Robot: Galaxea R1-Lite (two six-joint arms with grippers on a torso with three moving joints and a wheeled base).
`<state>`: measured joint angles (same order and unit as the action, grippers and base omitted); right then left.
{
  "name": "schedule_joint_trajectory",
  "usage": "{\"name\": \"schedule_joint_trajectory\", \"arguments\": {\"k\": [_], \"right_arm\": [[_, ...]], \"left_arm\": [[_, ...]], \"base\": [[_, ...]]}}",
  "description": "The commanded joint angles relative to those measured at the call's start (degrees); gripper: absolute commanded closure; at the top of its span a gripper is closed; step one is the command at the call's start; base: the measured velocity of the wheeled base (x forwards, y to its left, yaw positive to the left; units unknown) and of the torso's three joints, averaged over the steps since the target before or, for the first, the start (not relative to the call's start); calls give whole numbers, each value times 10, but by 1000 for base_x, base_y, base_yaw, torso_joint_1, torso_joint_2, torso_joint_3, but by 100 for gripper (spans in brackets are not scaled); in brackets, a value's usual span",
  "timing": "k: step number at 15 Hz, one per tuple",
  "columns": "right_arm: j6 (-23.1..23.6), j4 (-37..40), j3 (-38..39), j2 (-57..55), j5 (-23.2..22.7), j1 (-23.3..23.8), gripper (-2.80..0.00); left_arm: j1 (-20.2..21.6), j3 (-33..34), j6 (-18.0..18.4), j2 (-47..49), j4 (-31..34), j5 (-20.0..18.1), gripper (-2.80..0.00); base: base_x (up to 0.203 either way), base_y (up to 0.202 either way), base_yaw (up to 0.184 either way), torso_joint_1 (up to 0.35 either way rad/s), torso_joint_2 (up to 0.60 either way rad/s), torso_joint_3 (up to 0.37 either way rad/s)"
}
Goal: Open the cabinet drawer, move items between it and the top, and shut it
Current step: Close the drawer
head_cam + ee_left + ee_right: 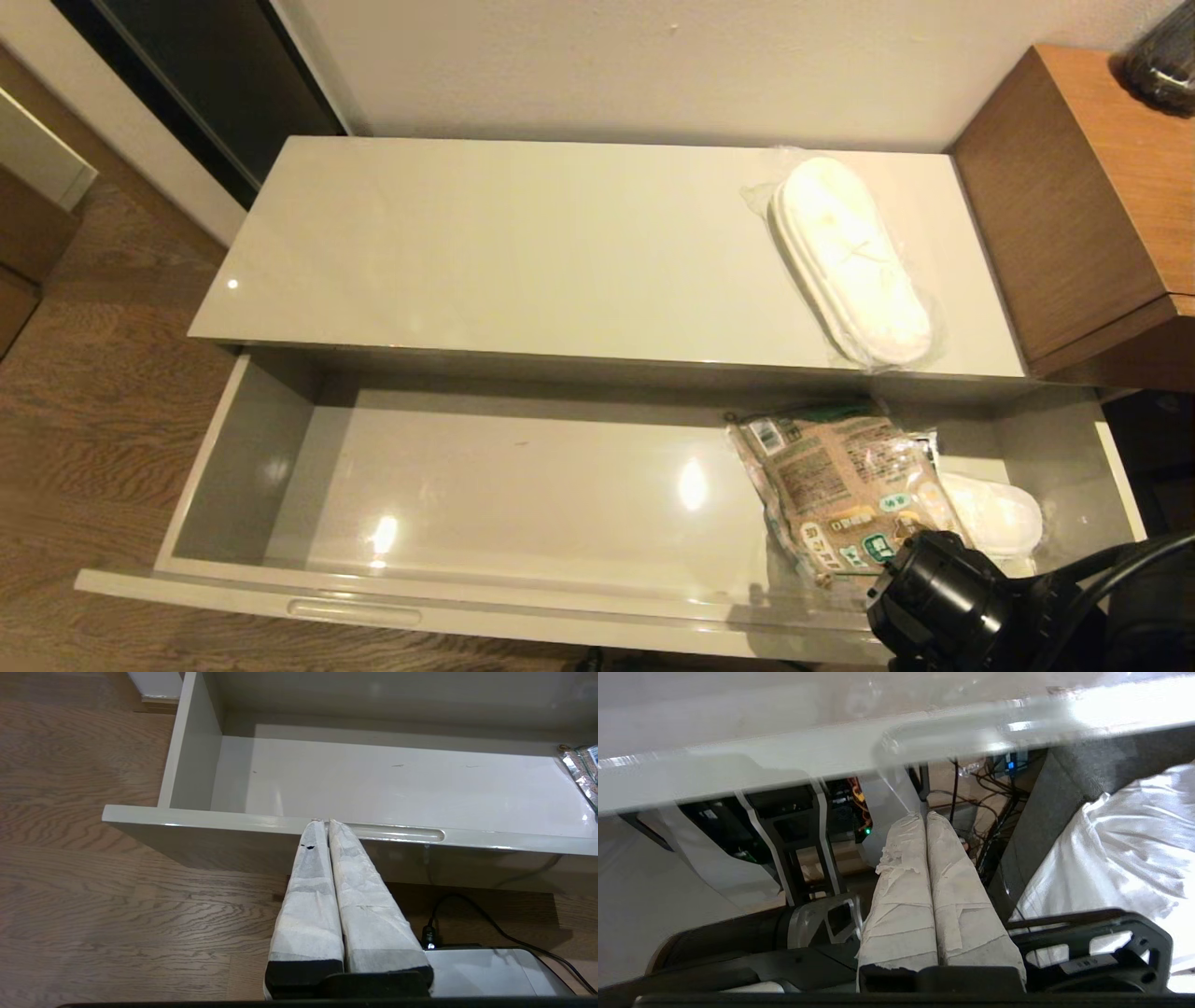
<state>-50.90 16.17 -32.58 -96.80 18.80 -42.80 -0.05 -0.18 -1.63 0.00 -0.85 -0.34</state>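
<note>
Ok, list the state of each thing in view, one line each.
cabinet drawer: pulled open.
grain bag: lying in the drawer, partly over slippers.
wrapped slippers: lying on the top.
left gripper: shut, empty.
right gripper: shut, empty.

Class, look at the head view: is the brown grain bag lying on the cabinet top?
No, the grain bag lies inside the open drawer, toward its right end.

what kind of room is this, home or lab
Probably a bedroom or hotel-style room: wood-look floor, a low glossy cabinet with its drawer open, wrapped white slippers on the top, white bedding nearby.
</note>
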Motion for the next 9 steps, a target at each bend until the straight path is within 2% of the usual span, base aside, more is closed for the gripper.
{"name": "schedule_joint_trajectory", "arguments": {"k": [1, 4, 9], "right_arm": [[1, -1, -12, -11, 3, 2, 0], [13, 1, -42, -12, 4, 8, 0], [73, -6, -118, -67, 9, 76, 0]], "left_arm": [[0, 0, 0, 1, 0, 0, 0], [0, 0, 0, 1, 0, 0, 0], [0, 0, 0, 1, 0, 0, 0]], "base": [[0, 0, 0, 0, 0, 0], [0, 0, 0, 0, 0, 0], [0, 0, 0, 0, 0, 0]]}}
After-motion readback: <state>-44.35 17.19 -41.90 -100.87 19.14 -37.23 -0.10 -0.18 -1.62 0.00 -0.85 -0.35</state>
